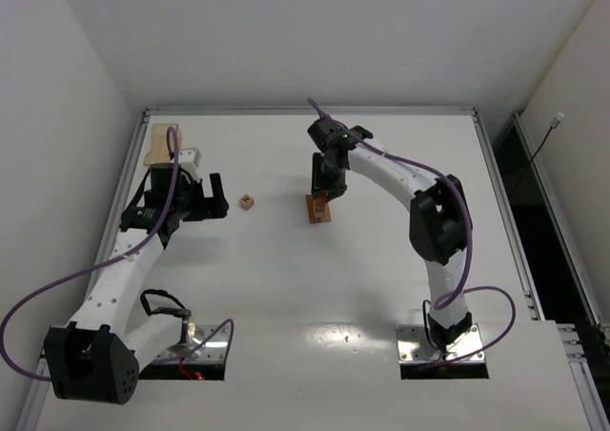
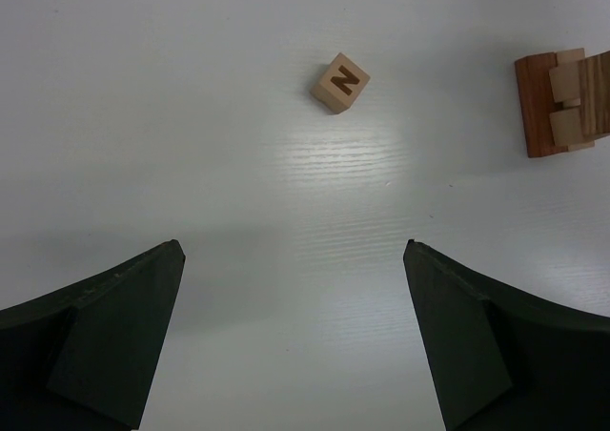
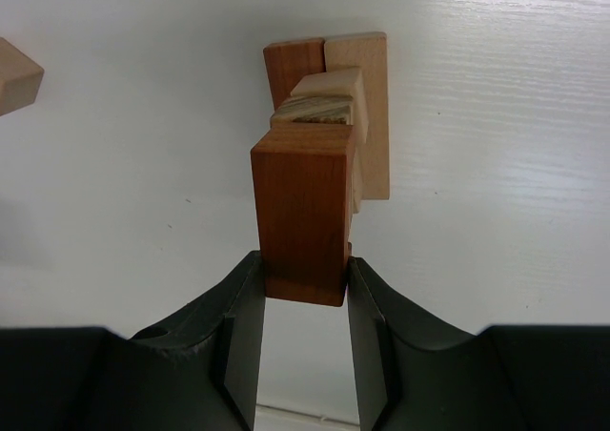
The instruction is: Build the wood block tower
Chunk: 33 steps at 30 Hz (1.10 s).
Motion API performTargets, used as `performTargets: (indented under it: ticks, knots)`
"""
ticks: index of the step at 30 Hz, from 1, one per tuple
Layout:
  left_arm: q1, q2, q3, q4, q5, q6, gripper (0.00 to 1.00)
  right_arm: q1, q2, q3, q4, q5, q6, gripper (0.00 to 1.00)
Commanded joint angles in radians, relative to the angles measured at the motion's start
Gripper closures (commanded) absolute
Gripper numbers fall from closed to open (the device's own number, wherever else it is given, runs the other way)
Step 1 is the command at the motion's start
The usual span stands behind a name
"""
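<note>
The wood block tower (image 1: 319, 209) stands near the middle of the white counter (image 1: 315, 297). A red-brown block (image 3: 303, 212) is at its top. The right hand (image 3: 303, 280) pinches that block tight, its arm bent over the tower. A small cube (image 2: 340, 82) marked N lies apart at nine o'clock from the tower. Farther at nine o'clock, the left hand (image 2: 294, 252) hangs low, fingers spread wide, holding nothing. White walls (image 1: 286, 30) stand around the counter.
</note>
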<state>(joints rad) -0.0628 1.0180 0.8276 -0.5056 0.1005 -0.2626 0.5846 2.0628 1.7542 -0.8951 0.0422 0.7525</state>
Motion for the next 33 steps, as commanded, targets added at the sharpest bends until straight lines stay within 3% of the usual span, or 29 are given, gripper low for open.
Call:
performTargets:
  ticks: [1,20,25,29,33]
  knots:
    - [0.008,-0.002,0.031,0.035,0.007,0.002,0.00,-0.003,0.007,-0.013,0.025,-0.016,0.007,1.00]
    - [0.008,-0.002,0.031,0.035,0.007,0.002,0.00,-0.003,0.025,0.007,0.044,-0.036,-0.012,1.00]
    - [0.008,-0.002,0.022,0.035,0.007,0.002,0.00,-0.012,0.034,0.016,0.044,-0.036,-0.012,0.89]
    - [0.008,0.007,0.022,0.035,0.007,0.002,0.00,-0.012,0.034,0.016,0.044,-0.036,-0.012,0.86]
    - [0.008,0.007,0.022,0.044,0.007,0.002,0.00,-0.012,0.025,0.007,0.044,-0.045,-0.012,0.75]
